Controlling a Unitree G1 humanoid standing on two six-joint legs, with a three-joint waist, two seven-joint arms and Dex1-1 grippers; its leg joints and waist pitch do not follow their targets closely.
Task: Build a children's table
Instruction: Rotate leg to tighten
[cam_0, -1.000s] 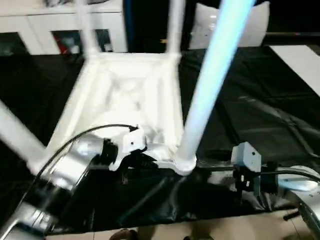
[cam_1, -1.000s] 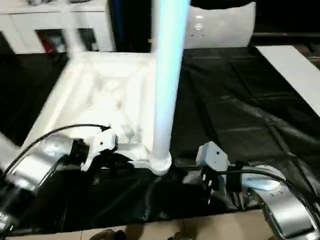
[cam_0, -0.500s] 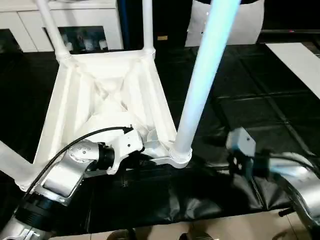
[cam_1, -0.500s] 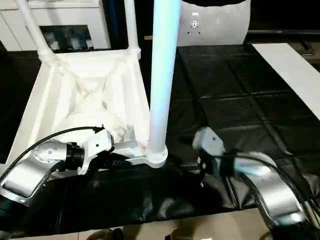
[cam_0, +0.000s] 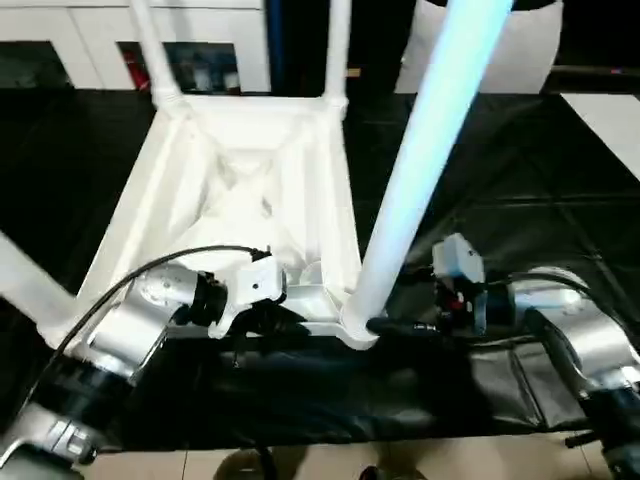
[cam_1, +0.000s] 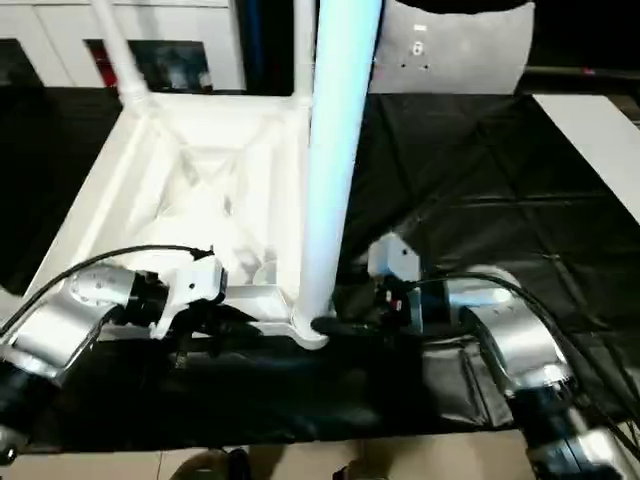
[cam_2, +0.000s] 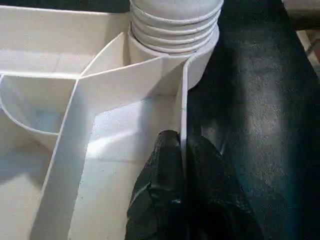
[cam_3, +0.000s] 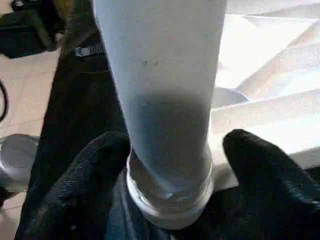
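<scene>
Left eye view: the children's table (cam_0: 250, 190) lies upside down on the black sheet-covered workbench (cam_0: 520, 180), ribbed underside up, with legs standing up from its corner sockets. The near-right leg (cam_0: 420, 160) rises tall out of its socket at the table's near corner.

The left gripper (cam_2: 186, 165) is pinched on the thin near rim wall of the top, one black finger on each face of the wall, just beside that socket. The right gripper (cam_3: 167, 165) sits at the base of the leg with its fingers (cam_3: 95, 170) spread to either side — the left finger seems to brush the leg, but a gap shows by the other, so it straddles rather than clamps.

The table looks like light, hollow, stiff plastic, and smooth enough to slip under rubber pads. The ribs and rim walls give firm edges to pinch. The leg is best taken low, near the ridged collar at the socket, where it is thickest — a grasp higher up on the taper would probably slide and lever the light top around.
</scene>
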